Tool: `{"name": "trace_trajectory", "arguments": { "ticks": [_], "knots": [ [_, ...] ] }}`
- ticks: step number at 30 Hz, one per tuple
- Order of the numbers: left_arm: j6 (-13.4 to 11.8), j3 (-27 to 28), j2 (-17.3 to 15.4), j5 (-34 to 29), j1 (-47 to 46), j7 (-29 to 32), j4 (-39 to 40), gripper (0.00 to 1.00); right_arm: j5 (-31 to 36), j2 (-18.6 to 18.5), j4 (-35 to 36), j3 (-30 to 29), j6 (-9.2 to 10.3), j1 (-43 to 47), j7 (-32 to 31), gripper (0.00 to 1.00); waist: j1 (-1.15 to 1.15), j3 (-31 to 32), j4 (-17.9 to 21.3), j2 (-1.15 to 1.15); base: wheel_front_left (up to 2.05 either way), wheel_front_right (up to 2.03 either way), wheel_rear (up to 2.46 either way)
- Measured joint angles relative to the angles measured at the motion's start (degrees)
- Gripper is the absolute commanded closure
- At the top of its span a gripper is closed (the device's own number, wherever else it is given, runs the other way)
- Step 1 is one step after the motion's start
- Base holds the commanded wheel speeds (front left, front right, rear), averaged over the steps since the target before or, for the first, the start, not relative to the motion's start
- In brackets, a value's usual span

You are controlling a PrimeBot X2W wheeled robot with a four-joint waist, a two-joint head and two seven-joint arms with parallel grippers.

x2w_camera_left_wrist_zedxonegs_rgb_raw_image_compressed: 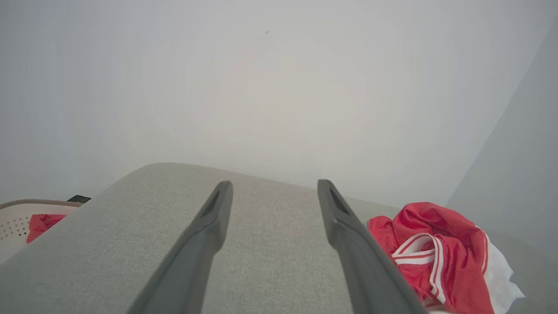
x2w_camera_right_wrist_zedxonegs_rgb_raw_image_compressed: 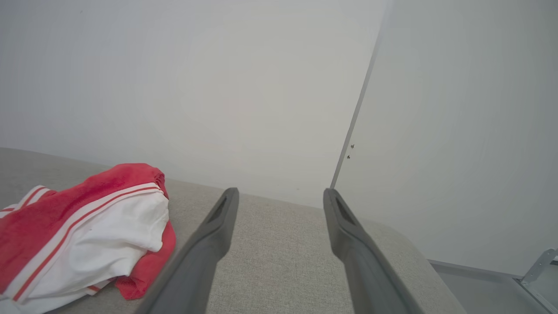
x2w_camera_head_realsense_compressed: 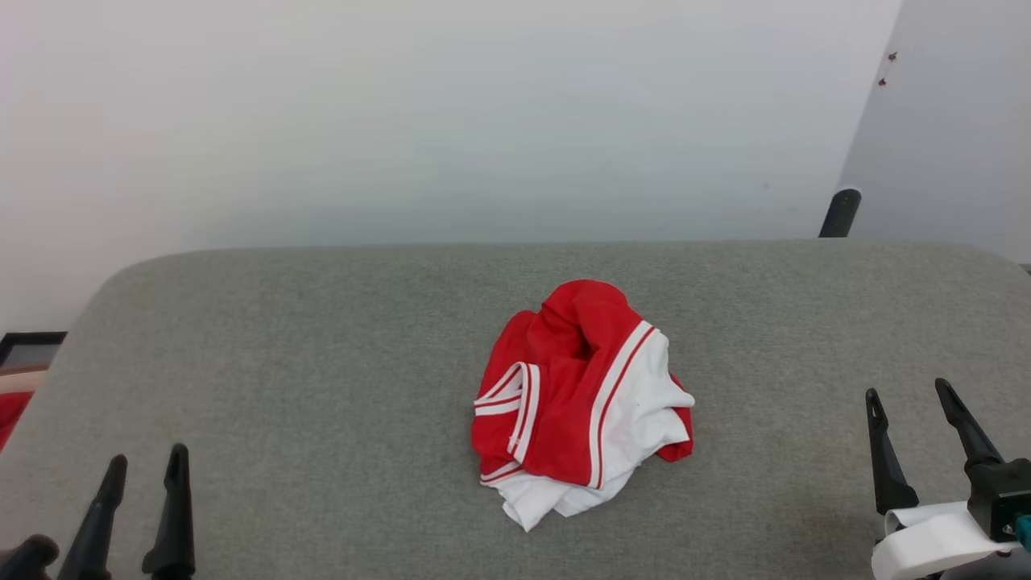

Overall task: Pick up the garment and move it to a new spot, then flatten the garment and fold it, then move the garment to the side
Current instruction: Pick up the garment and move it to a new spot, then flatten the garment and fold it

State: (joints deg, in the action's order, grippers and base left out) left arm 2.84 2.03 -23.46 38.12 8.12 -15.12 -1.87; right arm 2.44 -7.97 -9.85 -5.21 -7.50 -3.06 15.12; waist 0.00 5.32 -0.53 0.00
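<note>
— What's the big grey thing?

— A padded grey fabric top (x2w_camera_head_realsense_compressed: pixel 322 346), rounded at the corners, set against a pale wall (x2w_camera_head_realsense_compressed: pixel 403 121). I'd say it's the work surface: soft, and bare enough to spread a shirt on.

— And the shirt?

— The red T-shirt (x2w_camera_head_realsense_compressed: pixel 576 395) with white sleeves lies crumpled in a heap at the middle of the pad. Its striped trim is uppermost and white cloth spills toward six o'clock. Nothing touches it.

— The arms?

— From the robot's head, the left gripper (x2w_camera_head_realsense_compressed: pixel 149 453) stands between eight and nine o'clock of the heap. The right gripper (x2w_camera_head_realsense_compressed: pixel 907 389) is near three o'clock. Both are well apart from the shirt. Each has its jaws spread wide and empty, fingers pointing toward twelve. I reckon they're placed to come in from either side for the pick-up, which hasn't begun.

— Anything smaller?

— A pale perforated basket (x2w_camera_left_wrist_zedxonegs_rgb_raw_image_compressed: pixel 17 205) off the pad's nine o'clock edge, with a plain red cloth (x2w_camera_left_wrist_zedxonegs_rgb_raw_image_compressed: pixel 41 222) in it. That's not the one wanted.
</note>
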Motion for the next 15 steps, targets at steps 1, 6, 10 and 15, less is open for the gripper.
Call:
{"name": "trace_trajectory", "arguments": {
  "ticks": [1, 6, 10, 15],
  "knots": [
    [0.34, 0.34, 0.34, -0.42, 0.21, 0.0, -0.12, 0.0, 0.0, -0.01, 0.04, -0.07, 0.0, 0.09, 0.0, 0.0, 0.0, 0.04, -0.22, 0.0, 0.0, 0.0, 0.0],
    [1.78, 1.18, 1.64, -2.04, 0.41, 0.0, -0.99, 0.0, 0.07, 0.22, 0.34, -0.3, 0.0, 0.32, 0.0, 0.0, 0.0, 0.14, -1.24, 0.0, 0.0, 0.0, 0.0],
    [2.57, 1.37, 2.19, -2.83, 0.35, 0.0, -1.78, 0.0, 0.24, 0.47, 0.41, -0.43, 0.0, 0.37, 0.0, 0.0, 0.0, 0.17, -1.83, 0.0, 0.0, 0.0, 0.0],
    [3.2, 1.74, 2.53, -3.42, 0.12, -0.01, -2.38, 0.0, 0.29, 0.52, 0.42, -0.48, 0.0, 0.43, 0.0, 0.0, 0.0, 0.24, -2.18, 0.0, 0.0, 0.0, 0.0]
  ]
}}
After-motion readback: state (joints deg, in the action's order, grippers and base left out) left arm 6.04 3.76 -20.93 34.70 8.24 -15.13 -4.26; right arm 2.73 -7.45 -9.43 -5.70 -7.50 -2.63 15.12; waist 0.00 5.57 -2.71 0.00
